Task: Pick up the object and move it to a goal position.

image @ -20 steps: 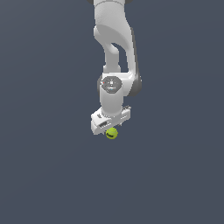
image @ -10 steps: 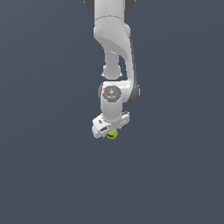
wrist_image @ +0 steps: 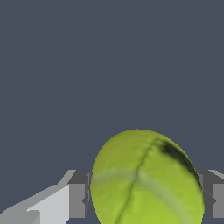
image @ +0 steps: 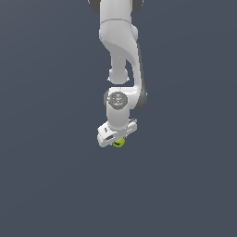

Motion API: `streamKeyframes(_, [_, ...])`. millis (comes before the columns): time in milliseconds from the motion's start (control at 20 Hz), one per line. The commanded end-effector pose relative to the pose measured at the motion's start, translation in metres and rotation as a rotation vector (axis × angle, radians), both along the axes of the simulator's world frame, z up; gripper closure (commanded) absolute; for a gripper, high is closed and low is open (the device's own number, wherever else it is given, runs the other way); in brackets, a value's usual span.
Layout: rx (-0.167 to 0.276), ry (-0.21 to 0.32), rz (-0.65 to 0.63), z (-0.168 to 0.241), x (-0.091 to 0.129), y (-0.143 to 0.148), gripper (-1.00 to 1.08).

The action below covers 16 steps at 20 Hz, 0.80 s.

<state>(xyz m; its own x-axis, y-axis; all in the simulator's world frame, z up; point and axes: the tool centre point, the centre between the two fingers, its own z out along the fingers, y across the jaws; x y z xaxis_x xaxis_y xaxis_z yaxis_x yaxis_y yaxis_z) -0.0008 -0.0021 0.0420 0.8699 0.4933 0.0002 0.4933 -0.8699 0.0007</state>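
The object, a small yellow-green ball [image: 118,142] with a dark mark and faint seam lines, sits between the fingers of my white gripper [image: 117,141]. In the exterior view only its lower part shows under the gripper body. In the wrist view the ball [wrist_image: 146,179] fills the gap between the two grey fingertips [wrist_image: 78,194], which stand on either side of it. The gripper is open around the ball, which still rests on the surface.
Only a plain dark grey-blue background shows around the arm [image: 121,55] in both views. No other objects, edges or goal marker are visible.
The arm has moved a little downward around the ball. The ball is not gripped yet.
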Motion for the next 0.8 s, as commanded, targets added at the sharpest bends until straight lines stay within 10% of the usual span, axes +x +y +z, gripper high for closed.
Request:
streamKeyframes(0, [0.000,0.001,0.001,-0.001,0.000,0.001,1.08])
streamKeyframes(750, [0.000,0.000,0.000,0.045,0.001,-0.012,1.08])
